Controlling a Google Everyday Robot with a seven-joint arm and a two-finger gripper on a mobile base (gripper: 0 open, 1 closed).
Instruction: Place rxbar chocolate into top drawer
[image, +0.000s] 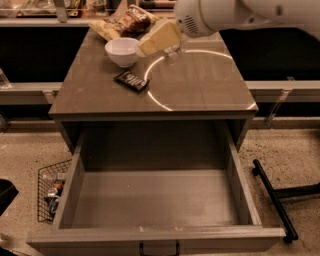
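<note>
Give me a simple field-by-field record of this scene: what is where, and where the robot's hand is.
rxbar chocolate: lying flat on the countertop, just in front of the white bowl, not held
top drawer: pulled open, nothing visible inside
gripper: above the countertop beside the white bowl, behind the bar, not touching it
chip bags: at the countertop's far edge
wire basket: on the floor, left of the drawer
task state: bar not yet in the drawer

Cream hand (146, 46) beside white bowl (121, 51); black rxbar chocolate (131, 80).
</note>
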